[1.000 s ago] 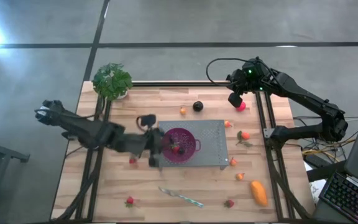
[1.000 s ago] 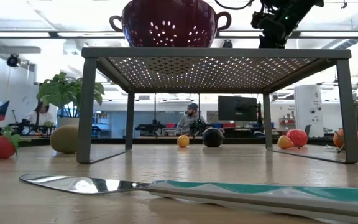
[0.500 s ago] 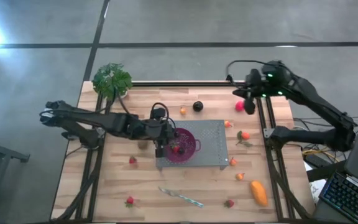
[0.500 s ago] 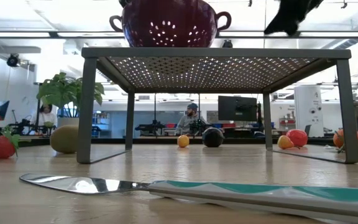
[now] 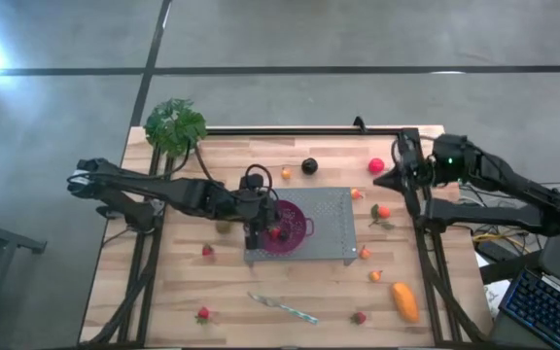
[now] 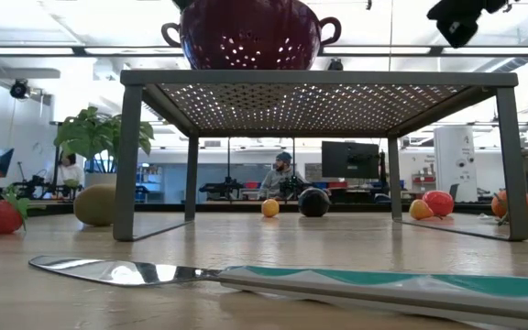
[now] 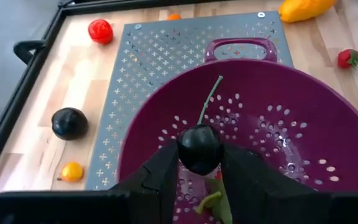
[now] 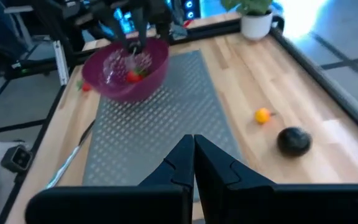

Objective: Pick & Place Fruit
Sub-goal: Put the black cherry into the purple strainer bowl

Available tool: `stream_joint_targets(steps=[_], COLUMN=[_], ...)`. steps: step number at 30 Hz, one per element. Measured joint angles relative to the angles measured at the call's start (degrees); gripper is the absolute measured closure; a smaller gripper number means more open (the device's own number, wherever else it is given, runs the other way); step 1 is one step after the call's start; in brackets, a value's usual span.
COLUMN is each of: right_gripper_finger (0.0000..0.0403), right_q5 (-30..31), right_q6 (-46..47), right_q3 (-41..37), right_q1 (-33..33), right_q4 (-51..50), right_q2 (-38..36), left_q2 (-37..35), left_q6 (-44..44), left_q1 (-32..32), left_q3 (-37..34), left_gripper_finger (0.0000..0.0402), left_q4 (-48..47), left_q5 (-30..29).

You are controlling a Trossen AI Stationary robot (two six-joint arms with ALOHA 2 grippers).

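Observation:
My left gripper [image 7: 199, 163] hangs over the purple colander [image 5: 295, 226] on the grey perforated rack [image 5: 336, 238] and holds a small dark cherry [image 7: 199, 149] with a green stem. A red strawberry [image 8: 135, 75] lies inside the colander [image 8: 126, 65]. My right gripper [image 8: 194, 146] is shut and empty, up by the table's right edge [image 5: 398, 176], near the pink-red ball [image 5: 376, 165]. On the table lie the dark plum [image 5: 309, 166], a tiny orange piece [image 5: 286, 174], the kiwi [image 6: 96, 203] and the oblong orange fruit [image 5: 404, 301]. My left gripper pinches the dark cherry's round body [image 7: 199, 149] between its two fingers, one finger [image 7: 163, 171] on each side. The fingers come from above, slanting from the table's left. The cherry sits over the inside of the colander, its green stem [image 7: 210, 99] pointing away from the fingers.
Strawberries [image 5: 202, 314], [image 5: 208, 251], [image 5: 359, 317] and small orange-red pieces [image 5: 383, 211], [image 5: 374, 276] dot the table. A silver knife [image 5: 282, 309] lies near the near edge. The potted plant [image 5: 175, 124] stands at the far left corner. The rack stands on legs [image 6: 128, 160].
My left gripper has come down a little over the colander, then held there with the cherry. My right gripper has drawn back from beside the pink-red ball toward the table's right edge; the ball stays on the table.

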Motion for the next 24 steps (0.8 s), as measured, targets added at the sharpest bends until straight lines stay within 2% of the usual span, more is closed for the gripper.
stream_joint_targets(steps=[10,20,24], right_gripper_finger=[0.0394,0.0394,0.0394], right_q5=[12.4,12.6,12.6], right_q6=[2.9,-0.2,-1.7], right_q3=[-7.0,-9.8,-9.7], right_q1=[11.4,12.1,12.1], right_q4=[0.5,0.4,0.4], right_q2=[-7.4,-10.5,-10.5], left_q2=[0.0,0.0,0.0], left_q6=[-1.3,-1.3,-1.1], left_q1=[0.0,0.0,0.0], left_q3=[0.0,0.0,0.0], left_gripper_finger=[0.0286,0.0286,0.0267], left_q4=[-1.9,-2.1,-2.3], left_q5=[0.8,0.7,0.8])
